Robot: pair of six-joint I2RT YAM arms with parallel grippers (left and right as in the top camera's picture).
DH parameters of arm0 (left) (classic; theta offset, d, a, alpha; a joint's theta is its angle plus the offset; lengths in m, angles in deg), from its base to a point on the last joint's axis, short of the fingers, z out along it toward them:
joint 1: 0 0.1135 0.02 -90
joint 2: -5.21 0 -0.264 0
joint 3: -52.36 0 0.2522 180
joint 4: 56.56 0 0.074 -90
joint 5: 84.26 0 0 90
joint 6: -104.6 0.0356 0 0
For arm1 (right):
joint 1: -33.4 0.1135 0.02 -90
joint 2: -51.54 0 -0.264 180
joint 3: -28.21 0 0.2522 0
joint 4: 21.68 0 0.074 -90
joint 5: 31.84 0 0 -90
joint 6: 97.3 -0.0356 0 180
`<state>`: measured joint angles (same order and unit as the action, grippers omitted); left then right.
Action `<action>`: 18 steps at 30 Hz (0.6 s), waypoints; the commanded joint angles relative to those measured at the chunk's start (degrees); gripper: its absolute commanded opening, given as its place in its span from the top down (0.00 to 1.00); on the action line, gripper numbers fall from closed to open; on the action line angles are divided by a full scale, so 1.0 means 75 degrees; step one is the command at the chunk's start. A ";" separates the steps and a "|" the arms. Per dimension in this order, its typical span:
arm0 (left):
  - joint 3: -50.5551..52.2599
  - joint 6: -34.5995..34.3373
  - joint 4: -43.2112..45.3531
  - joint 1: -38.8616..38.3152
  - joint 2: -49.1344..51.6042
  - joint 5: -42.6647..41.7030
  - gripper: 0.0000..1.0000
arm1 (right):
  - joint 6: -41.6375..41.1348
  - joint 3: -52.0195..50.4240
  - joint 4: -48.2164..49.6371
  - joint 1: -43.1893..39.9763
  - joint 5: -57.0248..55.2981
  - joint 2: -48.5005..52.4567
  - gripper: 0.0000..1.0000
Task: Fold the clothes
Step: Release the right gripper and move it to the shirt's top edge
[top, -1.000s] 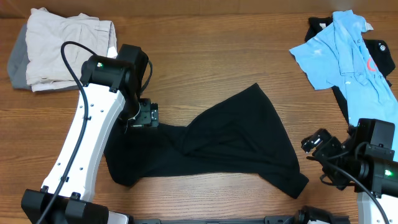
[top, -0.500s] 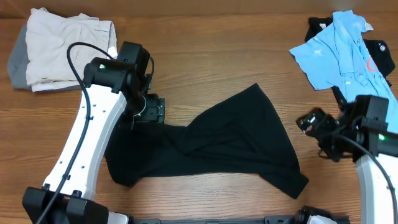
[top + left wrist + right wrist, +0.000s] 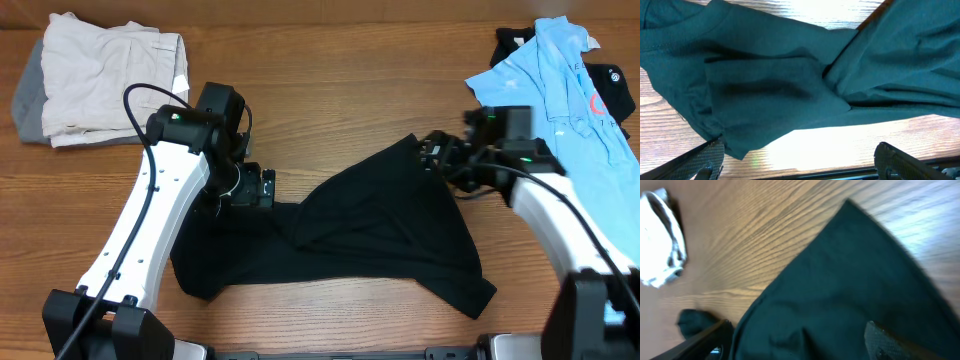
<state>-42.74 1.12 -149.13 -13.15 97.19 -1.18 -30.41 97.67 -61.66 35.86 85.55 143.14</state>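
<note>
Ahead of your left fingers (image 3: 695, 161), the black shirt (image 3: 790, 90) is soft, matt knit cloth with a stitched hem. Between the fingers, the table (image 3: 815, 145) is smooth, grained wood with a glossy sheen. The fingers look matt dark plastic.

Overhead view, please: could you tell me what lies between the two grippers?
Seen overhead: bare table next to the left gripper, then the black shirt up to the right gripper.

Robot lab: two white arms (image 3: 150, 230) mounted at a wood-grain table (image 3: 350, 90)
</note>
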 commanded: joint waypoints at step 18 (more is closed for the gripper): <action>0.0076 -0.0017 0.0568 -0.0006 -0.0163 -0.0111 0.00 | 0.0516 0.1935 0.0551 0.1023 -0.4392 0.2261 0.25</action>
<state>-42.37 1.10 -145.39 -13.15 97.19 -1.18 -27.15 110.91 -57.88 43.20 56.00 158.50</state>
